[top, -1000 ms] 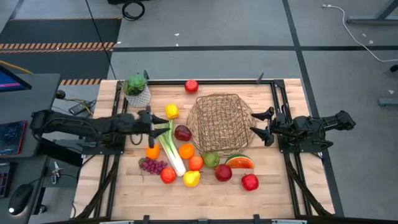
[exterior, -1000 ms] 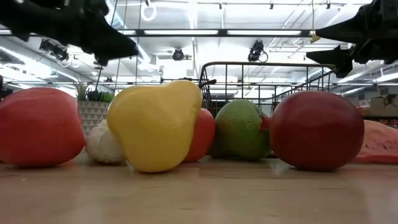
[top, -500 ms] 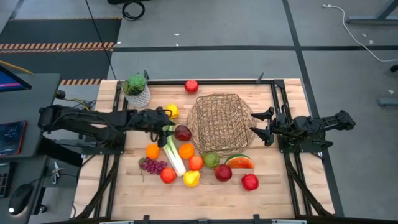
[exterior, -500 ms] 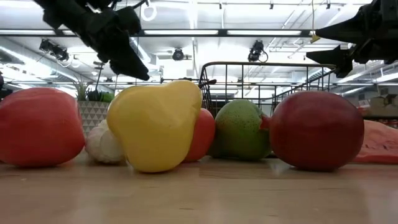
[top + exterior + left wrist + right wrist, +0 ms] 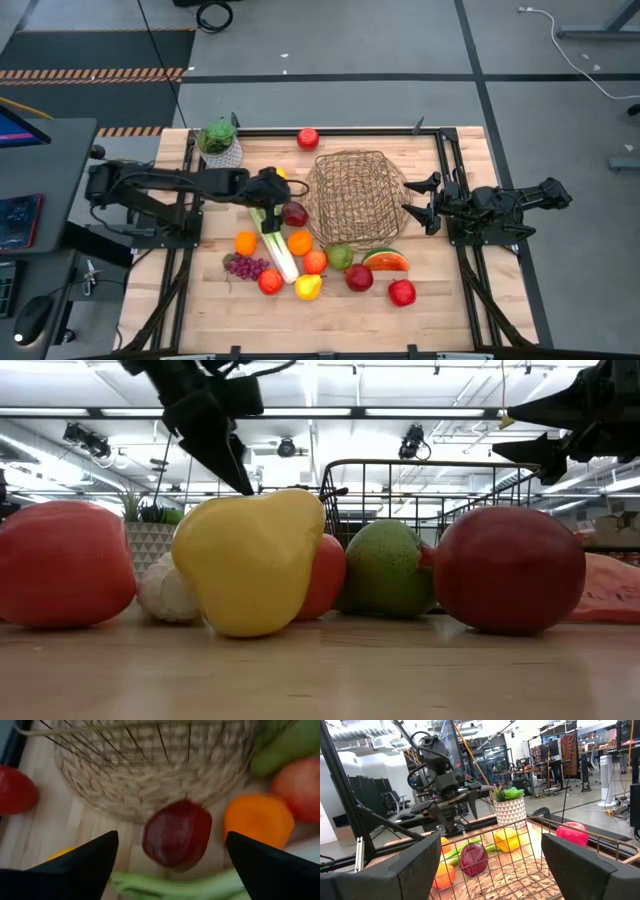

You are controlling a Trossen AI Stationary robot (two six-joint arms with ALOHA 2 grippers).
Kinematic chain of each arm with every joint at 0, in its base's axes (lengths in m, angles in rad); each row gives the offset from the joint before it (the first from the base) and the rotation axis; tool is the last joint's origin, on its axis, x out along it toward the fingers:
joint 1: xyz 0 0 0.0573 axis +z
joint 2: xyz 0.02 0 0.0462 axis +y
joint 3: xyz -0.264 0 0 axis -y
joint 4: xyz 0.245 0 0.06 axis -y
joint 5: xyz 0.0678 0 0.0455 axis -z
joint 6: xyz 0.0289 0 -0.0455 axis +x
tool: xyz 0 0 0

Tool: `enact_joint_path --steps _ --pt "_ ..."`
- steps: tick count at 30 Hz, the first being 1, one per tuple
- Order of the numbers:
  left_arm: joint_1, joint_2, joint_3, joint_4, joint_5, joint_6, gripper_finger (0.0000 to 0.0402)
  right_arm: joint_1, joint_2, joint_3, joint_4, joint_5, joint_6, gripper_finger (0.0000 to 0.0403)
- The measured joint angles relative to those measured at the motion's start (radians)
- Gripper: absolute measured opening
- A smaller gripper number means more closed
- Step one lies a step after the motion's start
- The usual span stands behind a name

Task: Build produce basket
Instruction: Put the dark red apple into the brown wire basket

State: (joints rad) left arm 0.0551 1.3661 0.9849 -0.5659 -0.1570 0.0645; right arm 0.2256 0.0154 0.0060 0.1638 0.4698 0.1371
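Note:
The wire basket (image 5: 355, 192) stands on the table right of the middle. The produce lies left of it and nearer: a dark red apple (image 5: 177, 840), a leek (image 5: 275, 245), oranges (image 5: 300, 242), a yellow pepper (image 5: 506, 839), grapes (image 5: 245, 266), a pear (image 5: 340, 256) and a watermelon slice (image 5: 385, 261). My left gripper (image 5: 277, 197) hangs open and tipped down above the leek's green top, just short of the dark red apple. My right gripper (image 5: 420, 200) waits open at the basket's right side.
A white-potted green plant (image 5: 220, 145) stands at the far left corner, and a red apple (image 5: 307, 138) lies at the far edge. Two more red apples (image 5: 402, 292) lie near the front right. Black rails (image 5: 445, 150) frame the table.
My left gripper has moved toward the table's right edge, from beside the plant's side of the leek to just left of the basket, and has tipped from nearly level to slanting down over the dark red apple. No produce has moved.

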Motion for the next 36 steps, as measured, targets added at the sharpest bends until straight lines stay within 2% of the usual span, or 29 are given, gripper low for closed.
enact_joint_path --steps 3,8,18,25,36 --pt "0.0 0.05 0.049 -0.057 -0.009 0.032 0.0393 0.0 0.0 0.0 0.0 0.0 0.001 0.0348" --pt "0.001 0.094 0.081 -0.061 -0.011 0.064 0.0394 0.0 0.0 0.0 0.0 0.0 0.001 0.0348" --pt "-0.003 0.131 0.068 -0.015 -0.011 0.163 0.0394 0.0 0.001 0.0 0.0 0.0 0.001 0.0348" --pt "-0.004 0.218 0.069 0.002 0.004 0.288 0.0394 0.0 0.012 0.0 0.017 0.0 0.001 0.0348" --pt "-0.004 0.343 0.072 0.032 0.003 0.401 0.0394 0.0 0.017 0.0 0.023 0.0 0.0 0.0348"
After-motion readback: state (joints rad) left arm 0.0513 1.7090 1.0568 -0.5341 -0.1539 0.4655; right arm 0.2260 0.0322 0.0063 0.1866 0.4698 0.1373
